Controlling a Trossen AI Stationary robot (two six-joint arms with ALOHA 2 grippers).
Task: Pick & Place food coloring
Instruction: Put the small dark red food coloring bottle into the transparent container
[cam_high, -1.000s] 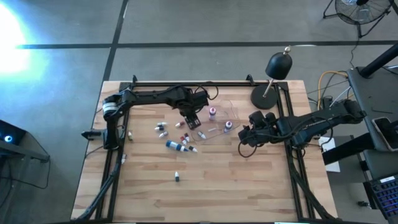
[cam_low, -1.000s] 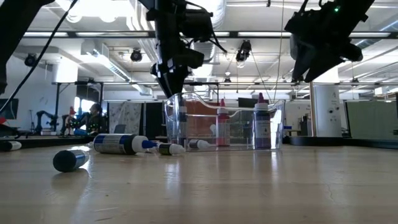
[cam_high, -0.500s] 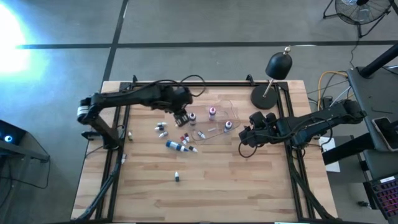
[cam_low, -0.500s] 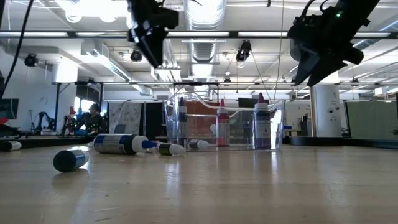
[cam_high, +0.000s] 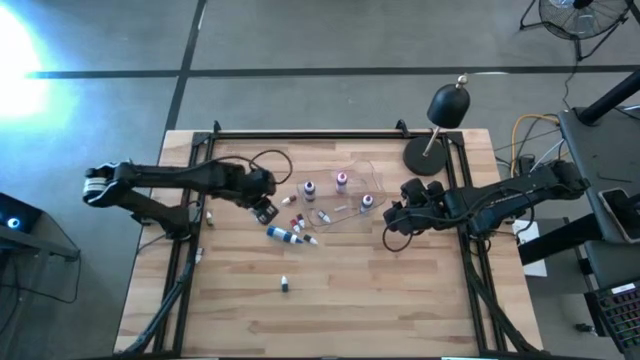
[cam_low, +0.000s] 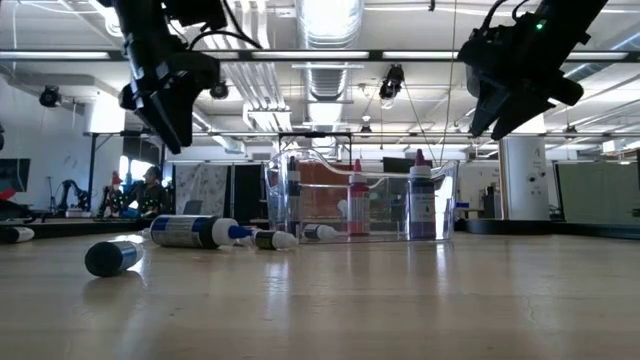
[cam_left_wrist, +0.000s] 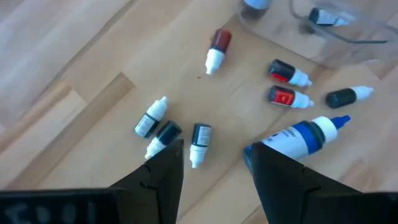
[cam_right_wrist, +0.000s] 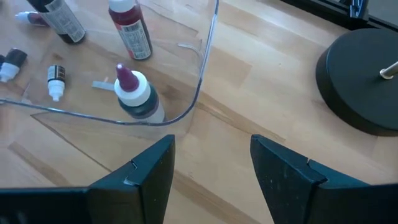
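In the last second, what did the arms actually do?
The left gripper left a dark-capped bottle standing in the clear tray, rose and swung back toward its own side; it now hangs open and empty above the loose bottles on the table. The right gripper, the lamp and the other bottles stayed put.

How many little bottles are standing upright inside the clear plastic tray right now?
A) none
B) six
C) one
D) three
D: the low view shows three upright bottles inside the clear tray, and the high view shows the same three caps there, while the other bottles lie on their sides on the table.
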